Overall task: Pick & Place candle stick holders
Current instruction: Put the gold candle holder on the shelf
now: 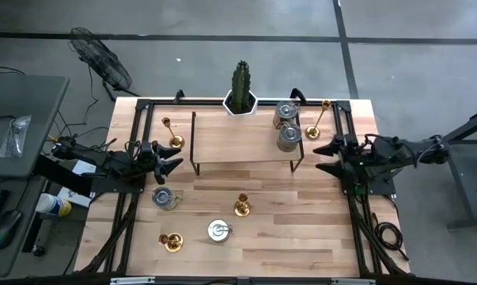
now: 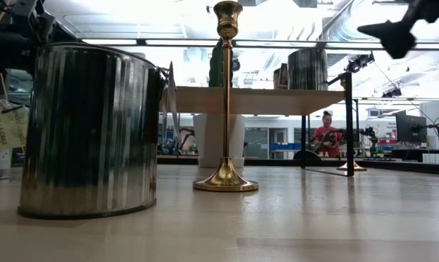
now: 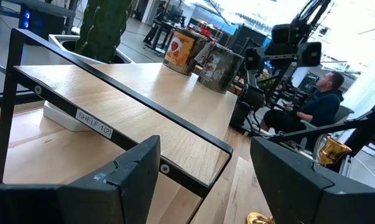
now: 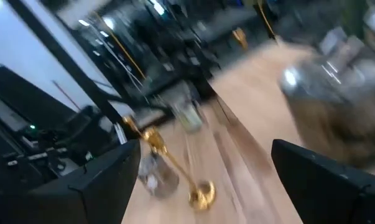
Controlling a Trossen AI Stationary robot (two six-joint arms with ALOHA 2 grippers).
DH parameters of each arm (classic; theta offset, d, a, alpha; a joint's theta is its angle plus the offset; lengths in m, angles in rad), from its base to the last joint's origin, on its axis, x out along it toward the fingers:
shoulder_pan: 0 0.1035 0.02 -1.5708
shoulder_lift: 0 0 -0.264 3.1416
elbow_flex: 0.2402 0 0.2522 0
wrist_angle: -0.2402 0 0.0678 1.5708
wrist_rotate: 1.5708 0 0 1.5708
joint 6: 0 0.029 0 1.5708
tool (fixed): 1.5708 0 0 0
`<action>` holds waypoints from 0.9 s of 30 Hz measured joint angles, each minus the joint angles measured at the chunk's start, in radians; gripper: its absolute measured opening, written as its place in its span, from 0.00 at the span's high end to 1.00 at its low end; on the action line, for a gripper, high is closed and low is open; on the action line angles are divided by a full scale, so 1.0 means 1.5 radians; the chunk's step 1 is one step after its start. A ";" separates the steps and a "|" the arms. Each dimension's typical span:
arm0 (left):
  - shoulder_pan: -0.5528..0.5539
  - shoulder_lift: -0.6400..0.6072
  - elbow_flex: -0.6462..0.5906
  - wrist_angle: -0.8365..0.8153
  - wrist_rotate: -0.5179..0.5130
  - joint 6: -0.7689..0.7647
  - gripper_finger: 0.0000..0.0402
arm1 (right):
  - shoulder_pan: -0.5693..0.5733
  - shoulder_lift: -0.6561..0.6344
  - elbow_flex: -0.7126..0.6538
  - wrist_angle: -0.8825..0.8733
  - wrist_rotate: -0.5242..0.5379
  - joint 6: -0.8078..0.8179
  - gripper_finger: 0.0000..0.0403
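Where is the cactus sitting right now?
In the high view, the cactus stands in a white pot at the table's far edge, centred, just behind the wooden shelf and left of two tins.

Taking the shelf (image 1: 242, 144) as landmark: its top is bare on the left half, while two tins (image 1: 287, 125) crowd its right end and a cactus pot (image 1: 240, 100) stands just behind it. In front of the shelf, bare table (image 1: 317, 229) runs along the right side. A short candle stick holder (image 1: 241, 206), a lidded tin (image 1: 218, 230) and a glass jar (image 1: 165, 198) dot the front left.
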 joint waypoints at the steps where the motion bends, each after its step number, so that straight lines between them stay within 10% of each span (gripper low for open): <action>1: 0.000 0.000 0.000 0.000 0.000 0.000 0.39 | 0.000 0.002 -0.023 0.040 0.000 -0.026 0.12; 11: 0.000 0.000 0.000 0.000 0.000 0.000 0.39 | 0.000 0.006 -0.191 0.307 0.000 -0.157 0.19; 27: 0.000 0.000 0.000 0.000 0.000 0.000 0.39 | 0.000 -0.084 -0.200 0.224 0.001 -0.243 0.87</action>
